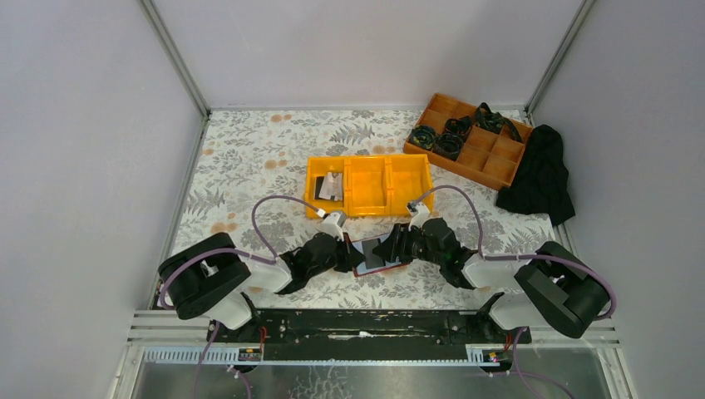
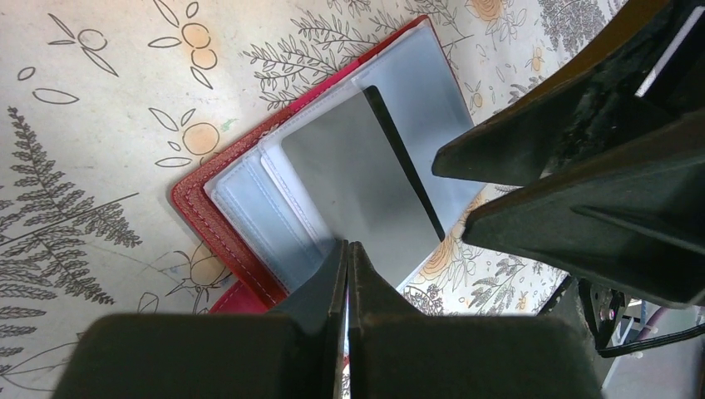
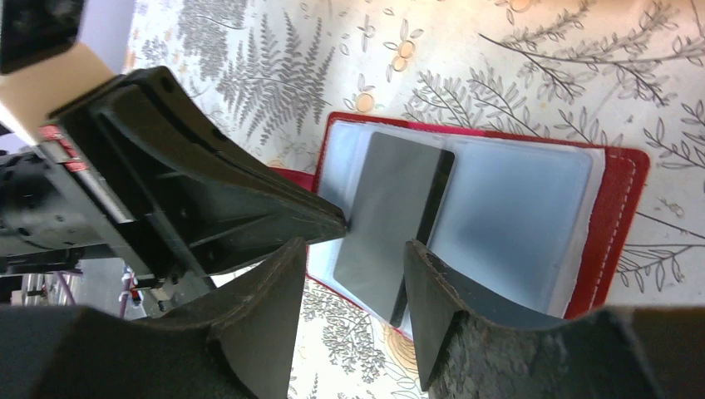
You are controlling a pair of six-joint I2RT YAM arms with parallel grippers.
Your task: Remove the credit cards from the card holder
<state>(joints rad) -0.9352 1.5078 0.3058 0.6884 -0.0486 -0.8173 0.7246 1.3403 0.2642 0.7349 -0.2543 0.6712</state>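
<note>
The red card holder [image 1: 378, 259] lies open on the patterned table between my two grippers, its clear sleeves showing [image 3: 515, 216]. A grey credit card [image 2: 357, 174] with a black stripe lies flat on the holder's page, inside the red border. My left gripper [image 2: 347, 246] is shut, its tips pressing down on the holder's page beside the card's corner. My right gripper [image 3: 353, 270] is open, its fingers [image 3: 424, 283] standing either side of the card's end, with a gap left of the card. Other cards [image 1: 331, 187] lie in the yellow bin's left compartment.
The yellow three-compartment bin [image 1: 391, 204] stands just beyond the holder. An orange divided tray [image 1: 490, 162] with black items sits at the back right, a black cloth [image 1: 540, 170] beside it. Grey walls close in the left, back and right.
</note>
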